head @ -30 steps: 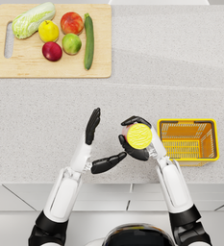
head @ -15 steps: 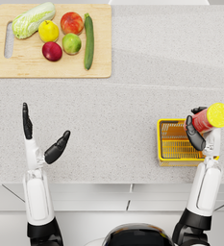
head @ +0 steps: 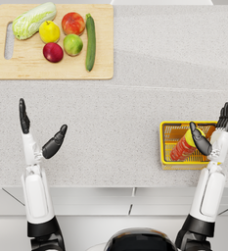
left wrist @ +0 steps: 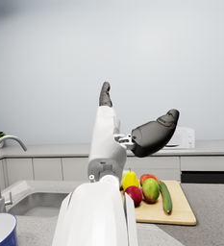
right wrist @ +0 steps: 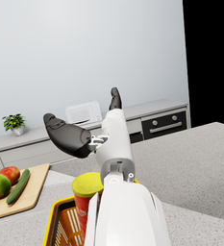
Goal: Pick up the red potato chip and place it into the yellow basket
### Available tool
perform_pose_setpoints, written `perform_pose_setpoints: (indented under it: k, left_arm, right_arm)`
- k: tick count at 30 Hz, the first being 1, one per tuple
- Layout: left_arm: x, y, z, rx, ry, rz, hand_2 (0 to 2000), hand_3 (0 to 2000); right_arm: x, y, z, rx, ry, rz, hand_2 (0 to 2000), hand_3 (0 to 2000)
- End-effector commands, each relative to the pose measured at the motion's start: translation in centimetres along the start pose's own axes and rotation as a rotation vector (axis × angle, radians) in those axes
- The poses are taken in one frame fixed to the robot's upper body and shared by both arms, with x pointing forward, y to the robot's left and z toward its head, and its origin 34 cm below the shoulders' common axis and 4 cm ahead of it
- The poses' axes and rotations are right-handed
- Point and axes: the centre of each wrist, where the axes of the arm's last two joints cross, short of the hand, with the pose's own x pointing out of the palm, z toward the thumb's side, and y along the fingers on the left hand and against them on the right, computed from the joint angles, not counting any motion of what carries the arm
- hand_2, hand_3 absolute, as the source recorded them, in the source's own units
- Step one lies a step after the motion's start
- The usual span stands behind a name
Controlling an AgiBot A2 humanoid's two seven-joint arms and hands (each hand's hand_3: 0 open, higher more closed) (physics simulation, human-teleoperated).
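The red chip can [head: 185, 145] now rests tilted inside the yellow basket [head: 165, 163], its yellow lid leaning up toward the right hand [head: 214, 130], which half a second ago gripped the can above the basket and now stands just beside it with fingers spread, holding nothing. The left hand [head: 39, 131], well apart on the counter's other side, is likewise spread and empty, much as it was. With the can released into the basket, the placement looks complete, and only drawing the right arm clear appears to remain.
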Motion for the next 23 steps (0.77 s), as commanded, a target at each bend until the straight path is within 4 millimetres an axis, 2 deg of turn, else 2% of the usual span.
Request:
perform_pose_setpoints:
  k: [1, 3, 6, 9, 14, 15, 23]
  left_arm:
    - [-0.7, 3.7, 1.3, 0.053, 0.0, 0.024, 0, 0]
    - [-1.8, 5.0, 1.5, 0.058, -0.003, 0.065, 0, 0]
    - [-3.5, 5.0, 0.5, 0.021, -0.011, 0.133, 0, 0]
    - [-3.4, 4.3, -0.6, -0.018, -0.014, 0.133, 0, 0]
    - [-3.2, 3.7, -1.8, -0.063, -0.018, 0.128, 0, 0]
    - [-3.1, 3.6, -1.7, -0.06, -0.018, 0.125, 0, 0]
    - [-3.0, 3.3, -2.3, -0.082, -0.02, 0.125, 0, 0]
  right_arm:
    - [3.9, -0.5, 3.3, -0.136, 0.004, 0.147, 0, 0]
    - [3.4, -1.6, 3.9, -0.172, 0.006, 0.121, 0, 0]
    - [2.1, -2.3, 3.8, -0.176, 0.008, 0.07, 0, 0]
    - [1.2, -2.5, 3.4, -0.162, 0.008, 0.035, 0, 0]
    - [1.3, -2.9, 2.4, -0.124, 0.013, 0.041, 0, 0]
    - [1.2, -2.5, 2.3, -0.125, 0.012, 0.037, 0, 0]
    - [1.2, -2.6, 1.9, -0.107, 0.014, 0.038, 0, 0]
